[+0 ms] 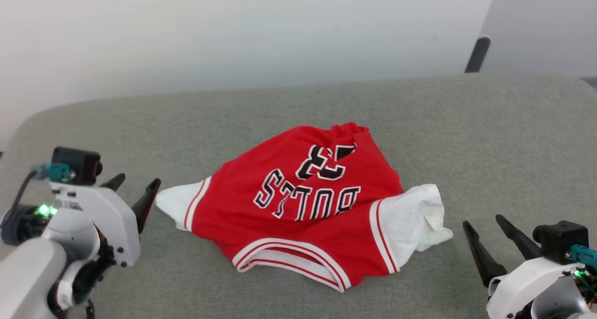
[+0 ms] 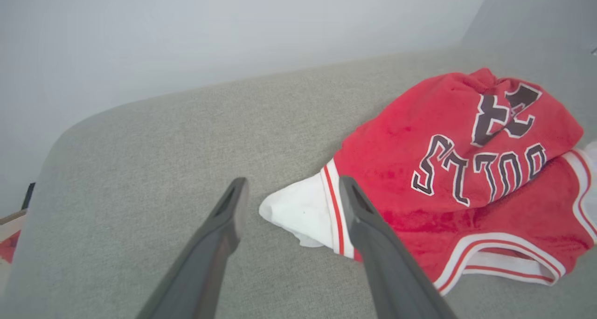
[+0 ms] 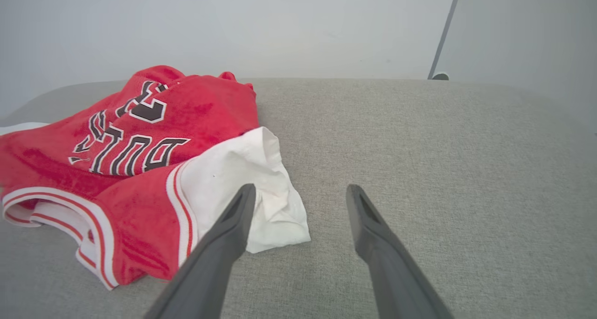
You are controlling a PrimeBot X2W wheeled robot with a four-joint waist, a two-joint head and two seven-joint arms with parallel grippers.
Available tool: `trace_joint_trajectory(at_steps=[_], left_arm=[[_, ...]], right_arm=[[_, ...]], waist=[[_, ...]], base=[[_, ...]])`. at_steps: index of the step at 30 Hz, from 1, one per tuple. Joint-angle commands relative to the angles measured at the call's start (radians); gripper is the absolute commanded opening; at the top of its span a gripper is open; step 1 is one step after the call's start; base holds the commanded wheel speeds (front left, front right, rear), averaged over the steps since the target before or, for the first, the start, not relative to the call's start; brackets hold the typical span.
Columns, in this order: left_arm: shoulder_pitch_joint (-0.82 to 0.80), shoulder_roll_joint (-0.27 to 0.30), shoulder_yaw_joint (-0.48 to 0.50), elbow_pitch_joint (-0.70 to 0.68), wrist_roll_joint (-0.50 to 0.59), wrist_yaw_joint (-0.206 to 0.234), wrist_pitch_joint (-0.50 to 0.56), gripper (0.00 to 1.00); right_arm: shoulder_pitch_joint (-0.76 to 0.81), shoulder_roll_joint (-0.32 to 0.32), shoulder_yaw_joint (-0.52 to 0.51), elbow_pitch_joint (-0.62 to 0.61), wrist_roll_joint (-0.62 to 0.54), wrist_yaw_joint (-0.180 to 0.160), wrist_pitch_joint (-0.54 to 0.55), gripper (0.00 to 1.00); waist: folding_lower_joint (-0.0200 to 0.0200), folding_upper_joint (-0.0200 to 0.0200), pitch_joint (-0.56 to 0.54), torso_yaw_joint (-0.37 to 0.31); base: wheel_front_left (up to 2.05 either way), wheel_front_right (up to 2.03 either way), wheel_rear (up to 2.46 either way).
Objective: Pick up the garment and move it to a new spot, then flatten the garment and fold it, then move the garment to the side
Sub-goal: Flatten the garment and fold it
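Red garment point(image 1: 289, 216) is lying bunched on the grey surface point(image 1: 466, 132), left gripper point(image 1: 139, 179) and right gripper point(image 1: 483, 221) hanging spread and empty; flattening seems next, calling for pinching the white sleeves point(image 1: 415, 216).

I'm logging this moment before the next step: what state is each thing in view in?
garment: crumpled in a heap on the grey surface, not flattened or folded, held by neither gripper.
left gripper: open, empty, close to one white sleeve.
right gripper: open, empty, near the other white sleeve.
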Motion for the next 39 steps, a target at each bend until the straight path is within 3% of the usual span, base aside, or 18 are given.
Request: trace_joint_trajectory(at_steps=[1,13,20,30,39], left_arm=[[0.023,-0.006,0.007,-0.008,0.005,0.001,-0.029,1.00],[0.191,-0.028,0.080,-0.064,0.044,0.042,-0.356,1.00],[0.294,-0.041,0.121,-0.083,0.048,0.078,-0.494,1.00],[0.389,-0.109,0.198,-0.063,0.087,0.090,-0.568,1.00],[0.420,-0.217,0.306,-0.081,0.161,0.034,-0.571,1.00]], right_arm=[[0.014,-0.006,0.002,-0.004,0.005,-0.001,0.003,1.00],[0.044,-0.029,0.010,0.003,0.023,-0.001,0.041,1.00],[0.034,-0.058,-0.002,0.019,0.040,-0.001,0.070,1.00],[0.028,-0.118,0.008,0.060,0.088,-0.001,0.155,1.00],[-0.032,-0.197,0.018,0.097,0.154,-0.001,0.271,1.00]], waist=[[0.0000,-0.0001,-0.035,0.035],[0.0000,-0.0001,-0.068,0.093],[0.0000,-0.0001,-0.074,0.128],[0.0000,-0.0001,-0.069,0.178],[0.0000,-0.0001,0.014,0.219]], base=[[0.00,0.00,0.00],[0.00,0.00,0.00],[0.00,0.00,0.00],[0.00,0.00,0.00],[0.00,0.00,0.00]])
